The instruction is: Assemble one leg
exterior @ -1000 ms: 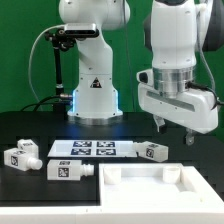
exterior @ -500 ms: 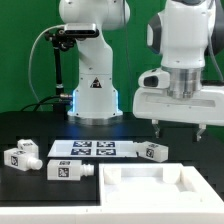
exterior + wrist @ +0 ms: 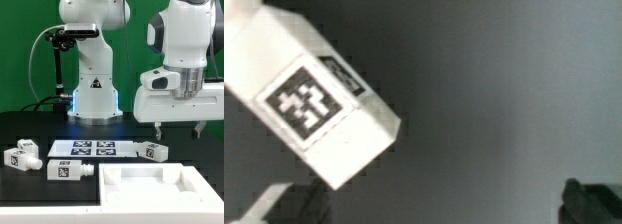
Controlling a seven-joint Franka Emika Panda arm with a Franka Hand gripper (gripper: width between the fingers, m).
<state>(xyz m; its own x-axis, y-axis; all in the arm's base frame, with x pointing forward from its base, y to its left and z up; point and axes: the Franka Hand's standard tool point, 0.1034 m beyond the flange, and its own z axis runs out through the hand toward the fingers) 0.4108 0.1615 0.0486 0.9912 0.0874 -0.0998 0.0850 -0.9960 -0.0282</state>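
White leg (image 3: 154,151): lying flat on the table just beside the marker board (image 3: 95,149), at its end on the exterior view's right; not gripped.
Gripper (image 3: 178,128): held above bare table, to the right of the leg in the exterior view, with the fingers spread wide and nothing between them.
Change: over the last second the gripper has been turned from a skewed pose until both fingers are spread across the exterior view; little has been lost in height.
Meaning: the approach is judged to be at the lining-up stage; a descent and a closing on the leg remain to be done, so assembly has hardly been begun.
Wrist view: the picture is blurred, but a tagged block (image 3: 313,105), probably the same leg, is seen off to one side of the gap between the fingertips (image 3: 287,205), so some centring may yet be needed.
Spare leg (image 3: 22,155): left beyond the marker board's other end.
Second spare leg (image 3: 68,170): set in front of that end.
Panel (image 3: 160,185): placed in front of the marker board, nearer the camera.
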